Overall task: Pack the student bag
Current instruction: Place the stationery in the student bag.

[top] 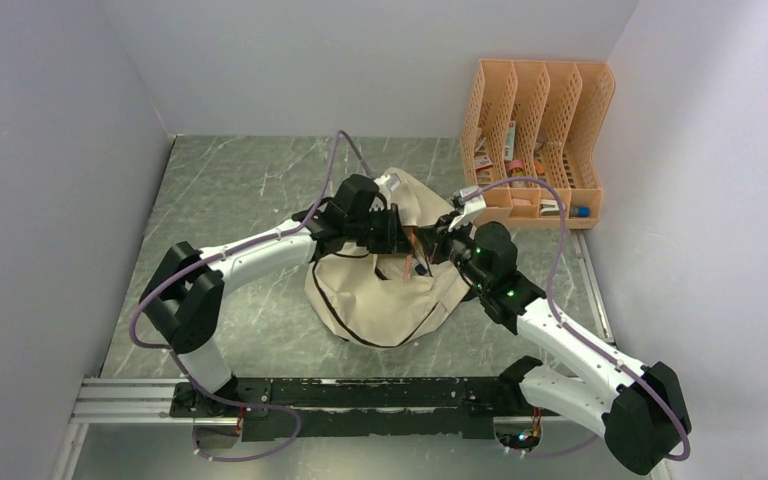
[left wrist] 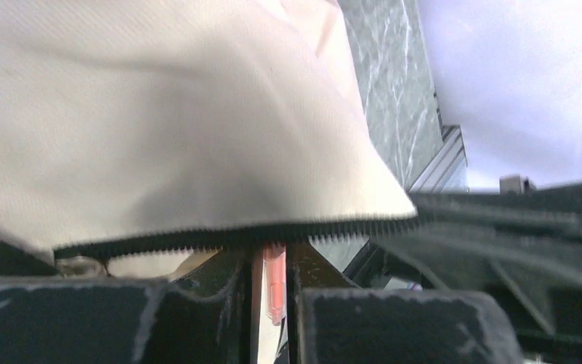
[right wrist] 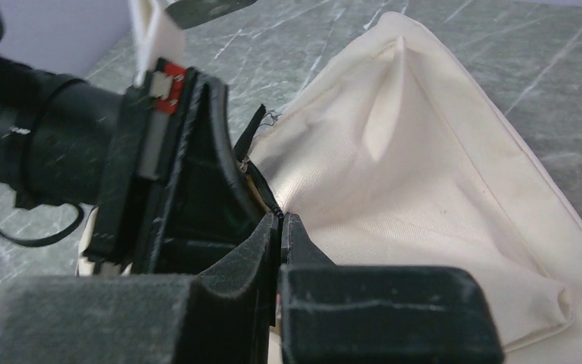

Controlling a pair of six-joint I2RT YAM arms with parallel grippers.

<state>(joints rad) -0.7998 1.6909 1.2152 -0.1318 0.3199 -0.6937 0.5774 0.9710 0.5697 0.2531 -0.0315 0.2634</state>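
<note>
One student bag [top: 380, 300], beige with black zipper lines, slumped and crumpled about the middle of the table [top: 230, 200], a little nearer the far edge than the near one. Reached from the left by the left gripper [left wrist: 270, 303], set just under the toothed zipper edge [left wrist: 235, 233], cloth spread above it. Jaws almost together there, with a slim red-orange stick [left wrist: 274, 277] filling the narrow gap between them and seemingly pinched. Met from the right by the right gripper [right wrist: 281, 227], jaws pressed together on the bag's black trim, beige cloth tented up beyond the tips. Both grippers tip to tip, just beside each other over the bag's upper part. Farther out, in the far right corner of the table, an orange file organizer [top: 535, 130], upright, just a little apart from the bag, with small things in its slots.
</note>
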